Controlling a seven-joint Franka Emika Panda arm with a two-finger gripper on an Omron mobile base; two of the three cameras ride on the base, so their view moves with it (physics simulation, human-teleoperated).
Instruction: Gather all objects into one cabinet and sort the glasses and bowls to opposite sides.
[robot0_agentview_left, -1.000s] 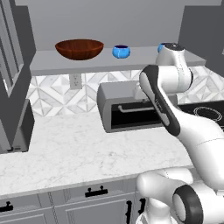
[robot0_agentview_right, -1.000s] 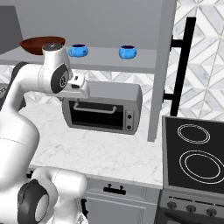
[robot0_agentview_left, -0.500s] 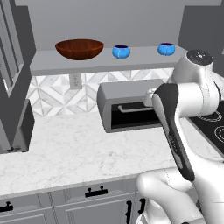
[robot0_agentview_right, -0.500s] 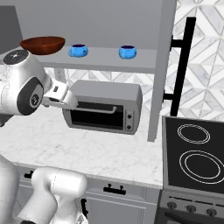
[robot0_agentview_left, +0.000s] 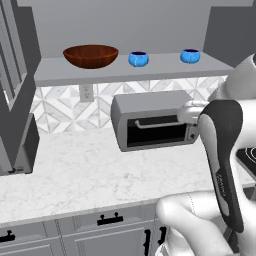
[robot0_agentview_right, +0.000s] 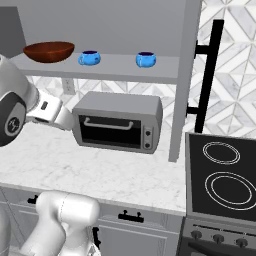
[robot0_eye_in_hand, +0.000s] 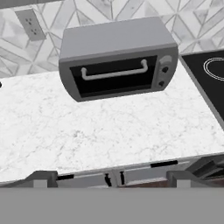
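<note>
On grey cabinet shelf (robot0_agentview_left: 125, 72): brown bowl (robot0_agentview_left: 90, 55) at left end, two blue cups (robot0_agentview_left: 138, 59) (robot0_agentview_left: 190, 56) to its right, well apart from each other. Below, on white marble worktop (robot0_agentview_left: 90, 170): grey toaster oven (robot0_agentview_left: 155, 125), door shut. Fingers (robot0_eye_in_hand: 109, 177) spread wide, grasping nothing, over worktop edge. No readable writing anywhere.

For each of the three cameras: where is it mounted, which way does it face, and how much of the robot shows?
Left base view: behind-left, facing the cabinet; arm at right.
Right base view: behind-right, facing the toaster oven and stove; arm at left.
Hand view: looks down at the counter.
Both base views share the bowl and two blue cups.
</note>
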